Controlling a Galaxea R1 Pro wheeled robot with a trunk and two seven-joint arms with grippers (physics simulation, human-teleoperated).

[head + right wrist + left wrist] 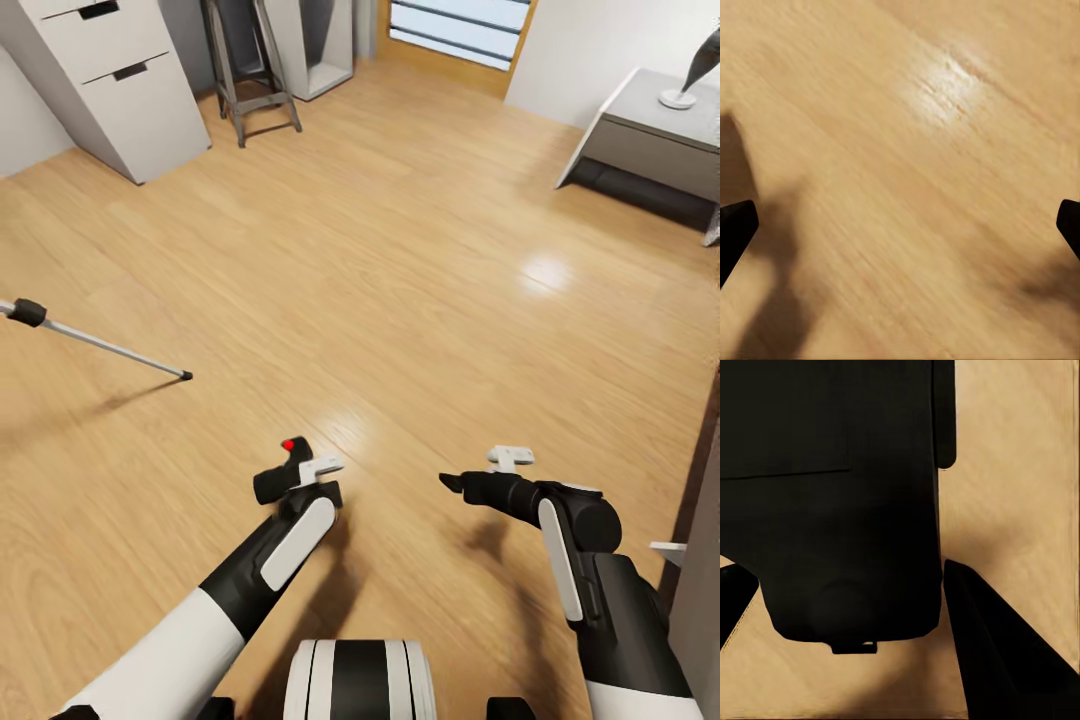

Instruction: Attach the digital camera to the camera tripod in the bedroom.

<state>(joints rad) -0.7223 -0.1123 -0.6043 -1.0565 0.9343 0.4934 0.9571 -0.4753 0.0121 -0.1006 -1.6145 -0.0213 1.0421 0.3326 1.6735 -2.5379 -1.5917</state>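
One silver leg of the camera tripod [100, 345] showed at our head view's left edge. Our left gripper [290, 470] clutched the digital camera [832, 495], seen big and black from the wrist. Our right gripper [452, 482] hung spread wide above the wood floor [907, 172].

We're seeing a honey-tan plank floor [420, 260], a silver tripod leg [110, 345] with black joint and foot, a black camera [832, 495] with a red dot in the left hand [290, 478], grey drawers [110, 70], and black-and-white arms.
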